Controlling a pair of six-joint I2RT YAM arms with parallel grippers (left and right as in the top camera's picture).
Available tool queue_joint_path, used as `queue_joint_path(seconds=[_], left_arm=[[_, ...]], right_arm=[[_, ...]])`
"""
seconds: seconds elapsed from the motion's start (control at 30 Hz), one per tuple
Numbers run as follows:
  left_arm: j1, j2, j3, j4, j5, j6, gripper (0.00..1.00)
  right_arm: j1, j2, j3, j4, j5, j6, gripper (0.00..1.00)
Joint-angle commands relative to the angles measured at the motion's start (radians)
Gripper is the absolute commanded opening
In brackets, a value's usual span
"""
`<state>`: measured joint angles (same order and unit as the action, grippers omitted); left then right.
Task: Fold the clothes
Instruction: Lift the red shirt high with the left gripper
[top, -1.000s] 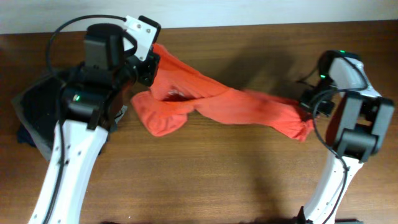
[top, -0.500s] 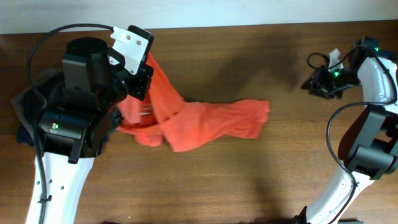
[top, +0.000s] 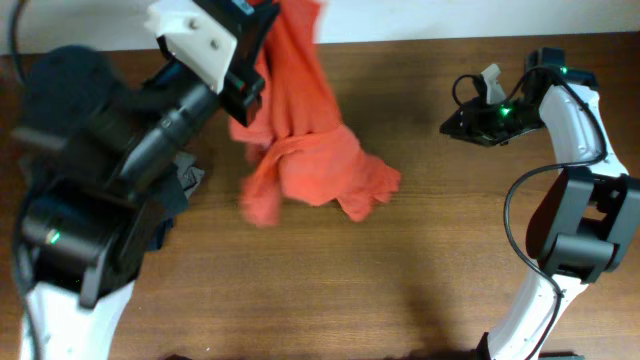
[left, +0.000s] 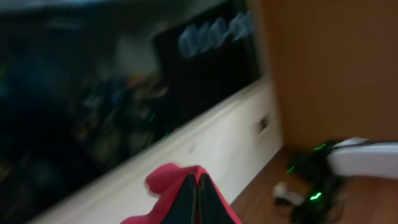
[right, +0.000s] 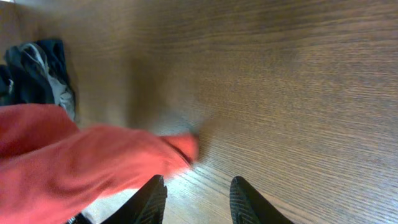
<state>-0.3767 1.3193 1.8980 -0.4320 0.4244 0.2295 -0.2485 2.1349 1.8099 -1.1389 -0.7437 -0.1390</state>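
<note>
Nearest, bare desk (top: 400, 290) wood lies in front of both arm bases. Further in, the red-orange shirt (top: 310, 165) has its lower end bunched on the desk at mid-left, and the rest rises in a column. Just left of it, a dark garment pile (top: 185, 182) peeks from under the left arm. To the right, clear of the cloth, the right end effector (top: 452, 127) stands partly spread with nothing between its fingers. Farthest, near the back edge, the left end effector (top: 252, 70) is pinched tight on the shirt's upper end, lifted above the desk.
</note>
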Motion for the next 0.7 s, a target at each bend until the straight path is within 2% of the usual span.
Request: queue_joint_path(seconds=[0.0,0.03,0.1,0.2,0.4,0.5,0.57,0.67], left_arm=[[-0.011,-0.007,0.067,-0.099,0.095,0.029,0.00],[-0.011,-0.007,0.074,-0.210,0.037,0.056,0.00],[-0.011,0.002,0.074,-0.331,-0.054,0.062,0.00],[-0.011,0.021,0.074,-0.376,-0.081,0.099,0.00],[-0.011,0.028,0.074,-0.077,-0.077,0.098,0.00],[-0.011,0.028,0.074,-0.024,-0.077,0.098,0.00],[-0.011,0.030,0.074,0.005,-0.077,0.115,0.00],[-0.012,0.030,0.074,0.176,-0.064,0.124,0.00]], right_arm=[[-0.021,-0.110,0.016,-0.002,-0.034,-0.018,0.41],[-0.023,-0.138,0.016,-0.002,-0.030,-0.018,0.43],[-0.023,-0.170,0.016,-0.001,-0.026,-0.018,0.45],[-0.014,-0.188,0.016,-0.001,-0.023,-0.017,0.47],[0.027,-0.182,0.013,-0.001,0.016,-0.010,0.48],[0.062,-0.182,0.013,-0.001,0.018,-0.019,0.49],[0.111,-0.182,0.013,-0.002,0.018,-0.075,0.51],[0.160,-0.182,0.013,0.012,0.031,-0.104,0.53]])
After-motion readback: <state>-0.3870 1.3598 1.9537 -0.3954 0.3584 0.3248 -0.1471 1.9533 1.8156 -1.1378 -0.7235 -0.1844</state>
